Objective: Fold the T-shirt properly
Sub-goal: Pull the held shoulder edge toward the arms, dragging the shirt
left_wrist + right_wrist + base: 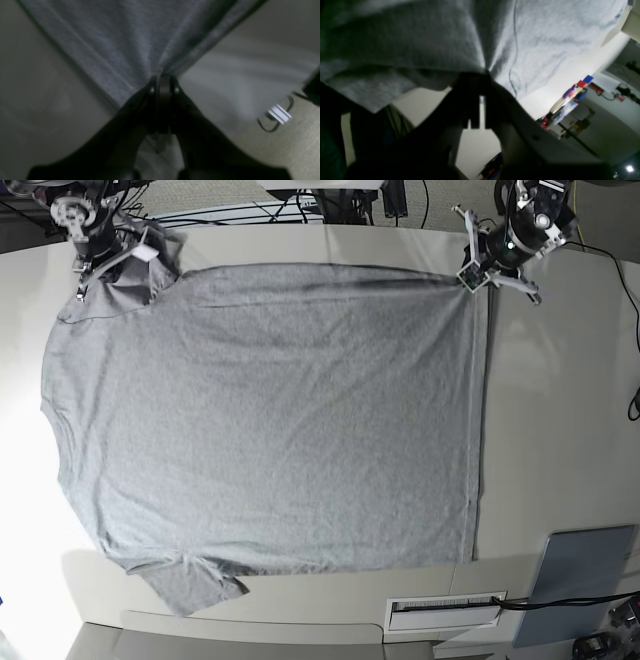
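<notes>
Both claws clench the T-shirt (270,420) at the tabletop's (560,430) far edge: left claw (470,280) on the hem corner, right claw (100,265) on the shoulder; the cloth spreads toward the near edge.

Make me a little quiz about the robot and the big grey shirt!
1. True or false: the large heather-grey cotton T-shirt lies spread out on the pale table.
2. What does the left gripper pinch? A) a shirt corner B) a cable C) nothing
3. Fill in: the flat grey-blue rigid panel lies ____ the shirt, not under it.

Key: 1 true; 2 A; 3 beside. The right gripper also pinches fabric.
</notes>
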You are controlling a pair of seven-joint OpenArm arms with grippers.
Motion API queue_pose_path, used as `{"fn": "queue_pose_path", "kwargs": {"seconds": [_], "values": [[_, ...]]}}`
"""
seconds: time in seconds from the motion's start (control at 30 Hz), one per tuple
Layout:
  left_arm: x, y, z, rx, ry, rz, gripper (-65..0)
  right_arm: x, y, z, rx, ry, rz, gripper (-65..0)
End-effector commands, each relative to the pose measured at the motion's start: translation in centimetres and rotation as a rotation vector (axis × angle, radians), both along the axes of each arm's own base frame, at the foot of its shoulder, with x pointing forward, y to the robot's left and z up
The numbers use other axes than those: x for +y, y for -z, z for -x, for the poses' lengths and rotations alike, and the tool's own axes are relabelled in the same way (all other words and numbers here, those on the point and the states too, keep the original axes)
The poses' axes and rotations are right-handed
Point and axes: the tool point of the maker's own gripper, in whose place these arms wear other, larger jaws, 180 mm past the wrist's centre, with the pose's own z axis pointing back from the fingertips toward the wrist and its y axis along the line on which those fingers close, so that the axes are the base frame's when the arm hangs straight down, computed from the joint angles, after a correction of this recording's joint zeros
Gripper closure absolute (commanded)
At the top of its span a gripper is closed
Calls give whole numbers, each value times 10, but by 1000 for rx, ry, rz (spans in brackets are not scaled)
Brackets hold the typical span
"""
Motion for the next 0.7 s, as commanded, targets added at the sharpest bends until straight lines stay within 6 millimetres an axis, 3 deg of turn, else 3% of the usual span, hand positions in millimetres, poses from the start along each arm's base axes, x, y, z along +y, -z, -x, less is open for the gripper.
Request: {"fn": "queue_pose_path", "kwargs": {"seconds": [0.0,0.27,0.53,0.67], "values": [[11,9,20,74,20,-65,0,0,-8,-3,-25,-15,13,0],[11,13,44,126,20,-66,0,4,-13,25,-12,-25,32,0],[16,15,49,147,15,-92,0,13,-20,43,-8,-24,20,0],[20,18,61,181,18,-106,0,10,-19,53,18,-9,35,0]]}}
